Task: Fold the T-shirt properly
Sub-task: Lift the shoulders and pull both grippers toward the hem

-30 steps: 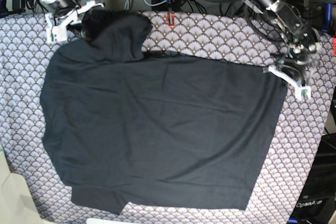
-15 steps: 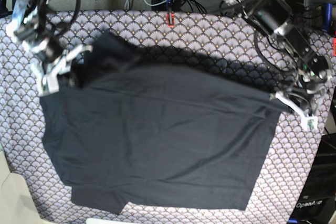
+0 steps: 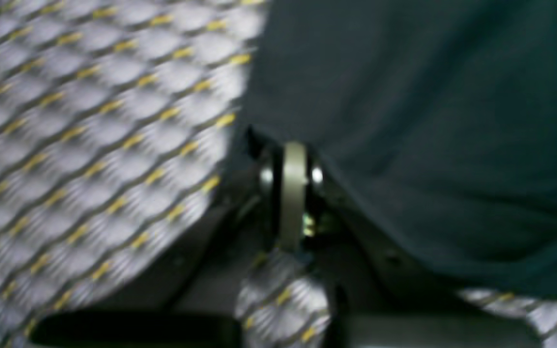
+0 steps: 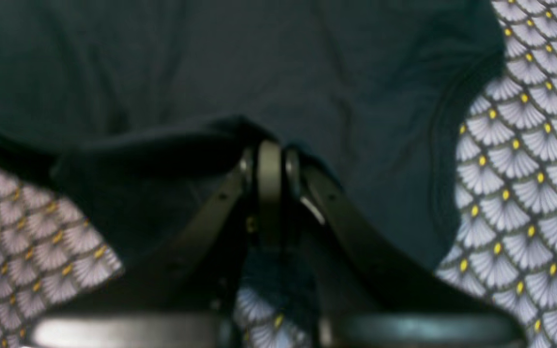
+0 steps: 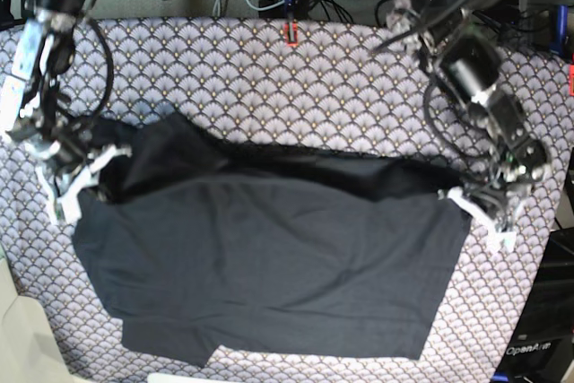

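- The T-shirt [image 5: 269, 266] lay across the middle of the patterned tablecloth [image 5: 341, 69], with most of its body flat and its far edge raised off the cloth and doubled toward the near side.
- The right gripper [image 5: 67, 190], at the left of the base view, had its jaws pinched tight on the shirt's far left corner; its wrist view showed dark fabric bunched between the closed fingers [image 4: 269, 183].
- The left gripper [image 5: 484, 217], at the right of the base view, was likewise clamped on the far right corner, with the hem draped over the closed fingers [image 3: 292, 193].
- The step in hand looked like a lengthwise fold, bringing the far edge over to meet the near hem.
- To do it well, both arms would need to travel at the same pace, so the carried edge stayed straight and parallel to the near hem.
- The span between the two grips sagged a little in the middle; light outward tension would keep it from creasing.
- The carried edge should be kept low, since lifting it high could drag the flat part.
- Releasing should wait until the corners were squarely over the near ones.
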